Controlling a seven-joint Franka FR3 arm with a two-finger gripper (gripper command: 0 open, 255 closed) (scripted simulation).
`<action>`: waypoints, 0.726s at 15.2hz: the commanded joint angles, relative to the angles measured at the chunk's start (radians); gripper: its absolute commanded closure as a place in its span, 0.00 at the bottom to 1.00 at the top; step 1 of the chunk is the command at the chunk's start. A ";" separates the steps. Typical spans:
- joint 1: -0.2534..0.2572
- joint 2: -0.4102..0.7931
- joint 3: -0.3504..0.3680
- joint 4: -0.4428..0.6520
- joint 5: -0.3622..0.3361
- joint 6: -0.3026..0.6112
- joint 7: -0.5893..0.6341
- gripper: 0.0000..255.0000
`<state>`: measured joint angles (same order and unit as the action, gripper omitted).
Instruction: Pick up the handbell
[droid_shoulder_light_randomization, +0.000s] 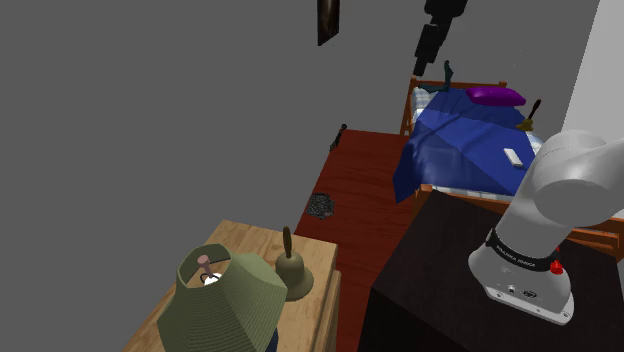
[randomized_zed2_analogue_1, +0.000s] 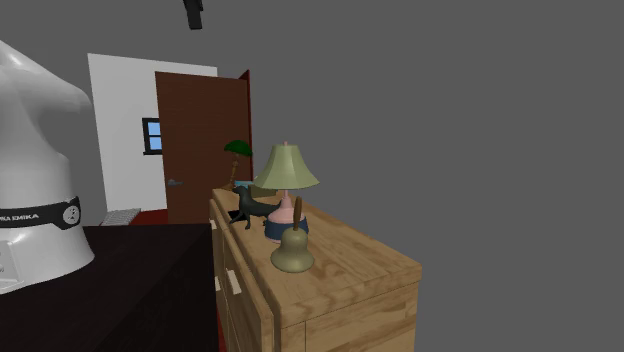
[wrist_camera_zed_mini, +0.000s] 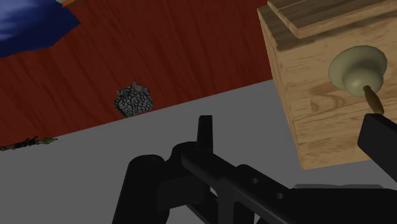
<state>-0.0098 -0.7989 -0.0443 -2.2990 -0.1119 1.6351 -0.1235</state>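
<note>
Gripper (wrist_camera_zed_mini: 289, 127) hangs high, well apart from handbell (randomized_zed2_analogue_1: 292, 250); fingers spread, clasping nothing. Handbell stands upright on wooden dresser (randomized_zed2_analogue_1: 350, 260) near lamp (randomized_zed2_analogue_1: 286, 170)

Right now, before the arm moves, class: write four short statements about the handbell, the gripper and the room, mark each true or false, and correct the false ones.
1. The handbell stands upright on the wooden dresser. True.
2. The gripper is shut on the handbell. False: its fingers stand apart, holding nothing, and it is well clear of the bell.
3. The lamp next to the handbell has a green shade. True.
4. The blanket on the bed is red. False: it is blue, with a purple pillow at the head of the bed.
</note>
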 joint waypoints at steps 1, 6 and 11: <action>0.000 0.000 0.000 0.000 0.000 0.000 0.000 0.00; 0.019 0.035 0.047 -0.109 0.053 0.134 0.088 0.00; 0.043 0.106 0.098 -0.189 0.105 0.279 0.172 0.00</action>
<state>0.0259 -0.7007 0.0391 -2.4709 -0.0200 1.8892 0.0265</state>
